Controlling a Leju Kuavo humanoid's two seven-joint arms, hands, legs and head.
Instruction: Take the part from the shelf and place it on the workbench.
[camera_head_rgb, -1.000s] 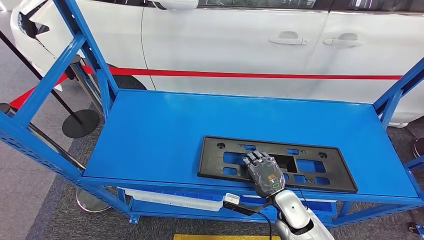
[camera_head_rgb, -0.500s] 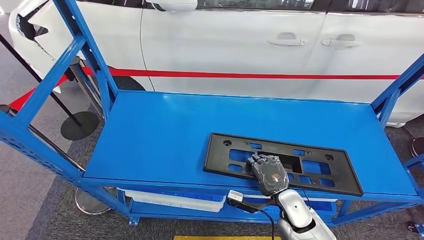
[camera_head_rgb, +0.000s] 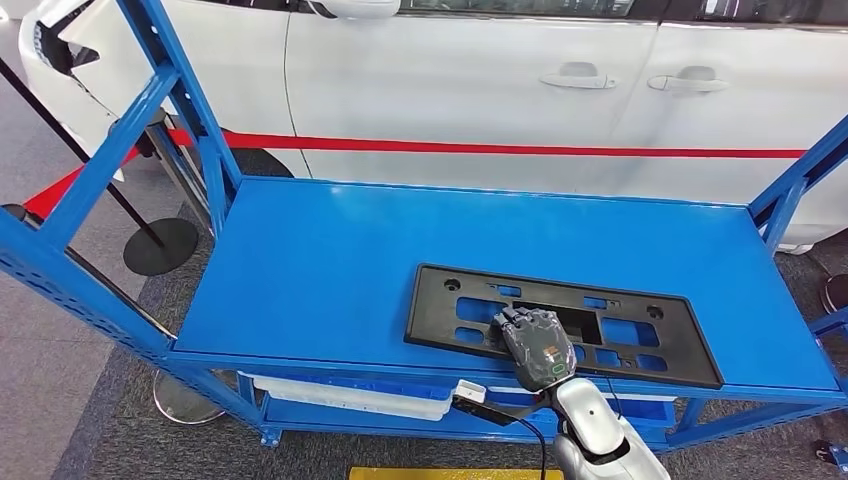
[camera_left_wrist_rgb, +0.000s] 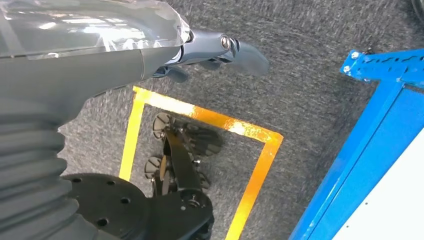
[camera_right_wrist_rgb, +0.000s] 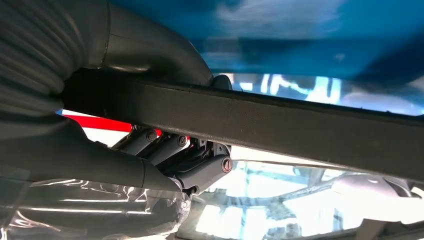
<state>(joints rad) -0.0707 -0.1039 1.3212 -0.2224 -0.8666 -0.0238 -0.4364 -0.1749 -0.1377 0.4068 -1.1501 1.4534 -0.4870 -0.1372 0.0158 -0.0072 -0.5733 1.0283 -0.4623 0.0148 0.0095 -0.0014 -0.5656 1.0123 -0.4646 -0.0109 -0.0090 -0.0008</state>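
The right hand (camera_head_rgb: 537, 345) grips the near edge of the flat black plastic plate frame (camera_head_rgb: 560, 322), lying at five o'clock on the blue metal shelf (camera_head_rgb: 330, 270). Held off-centre, the long frame could tilt, twist loose, or snag when lifted.

The left hand (camera_left_wrist_rgb: 220, 50) hangs empty, fingers apart, over grey carpet (camera_left_wrist_rgb: 310, 85).

White car (camera_head_rgb: 480, 90), doors shut, beyond the red barrier tape (camera_head_rgb: 500, 149); black stanchion base (camera_head_rgb: 161, 246) on grey carpet; yellow floor marking (camera_left_wrist_rgb: 200, 116).
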